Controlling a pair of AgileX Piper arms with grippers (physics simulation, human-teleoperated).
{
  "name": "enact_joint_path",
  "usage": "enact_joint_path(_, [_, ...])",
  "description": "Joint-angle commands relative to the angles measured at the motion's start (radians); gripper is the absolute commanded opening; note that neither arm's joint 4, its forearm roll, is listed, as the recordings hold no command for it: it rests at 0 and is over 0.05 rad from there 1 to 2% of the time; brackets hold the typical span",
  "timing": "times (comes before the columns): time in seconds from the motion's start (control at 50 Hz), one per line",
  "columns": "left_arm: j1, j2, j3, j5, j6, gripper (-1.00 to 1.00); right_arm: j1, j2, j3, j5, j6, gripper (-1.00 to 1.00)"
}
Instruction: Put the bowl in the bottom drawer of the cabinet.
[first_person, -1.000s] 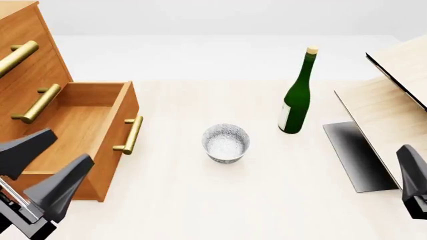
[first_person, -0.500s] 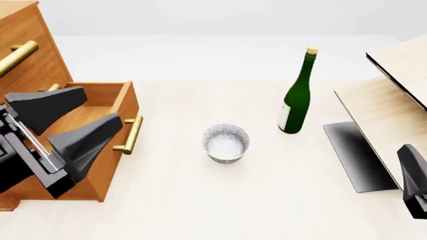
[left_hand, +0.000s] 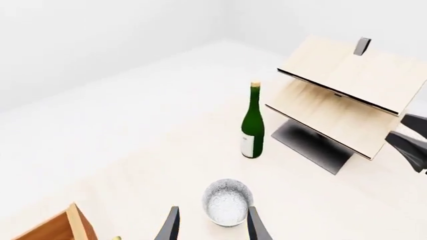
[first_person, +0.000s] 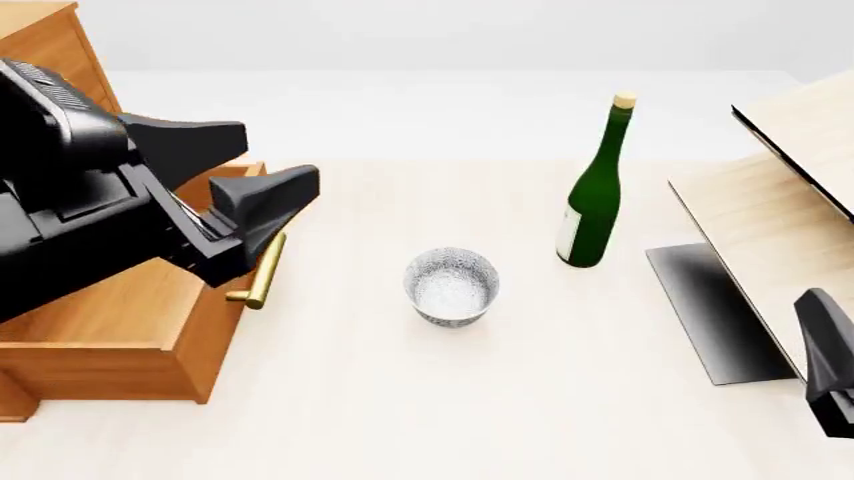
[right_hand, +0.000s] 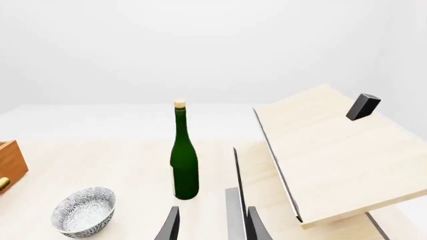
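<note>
The speckled white bowl (first_person: 453, 286) stands upright on the table, just right of the open bottom drawer (first_person: 127, 315) of the orange-brown cabinet (first_person: 51, 40). My left gripper (first_person: 282, 160) hovers open over the drawer's front right corner, left of the bowl and apart from it. In the left wrist view the bowl (left_hand: 227, 202) lies just ahead of the spread fingers (left_hand: 171, 227). My right gripper (first_person: 827, 365) sits low at the near right, far from the bowl; its wrist view shows its fingers (right_hand: 171, 226) apart and empty, with the bowl (right_hand: 84, 211) off to one side.
A tall green bottle (first_person: 594, 190) stands behind and to the right of the bowl. Pale wood shelf panels (first_person: 787, 190) with a dark base plate (first_person: 707, 310) fill the right side. The drawer's brass handle (first_person: 260, 275) juts toward the bowl.
My left arm has risen from the near left corner and swung forward and right over the open drawer, toward the bowl. The bowl, the bottle and the right arm have stayed put.
</note>
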Motion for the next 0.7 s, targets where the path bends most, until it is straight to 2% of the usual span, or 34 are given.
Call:
enact_joint_path(0.02, [0.0,0.092,-0.087,0.06,0.017,1.0,0.0,0.0,0.0,0.0,0.0,1.0])
enact_joint_path(0.3, [-0.044,0.254,-0.223,0.115,-0.013,1.0,0.0,0.0,0.0,0.0,0.0,1.0])
enact_joint_path(0.7, [-0.065,0.434,-0.463,0.299,-0.008,1.0,0.0,0.0,0.0,0.0,0.0,1.0])
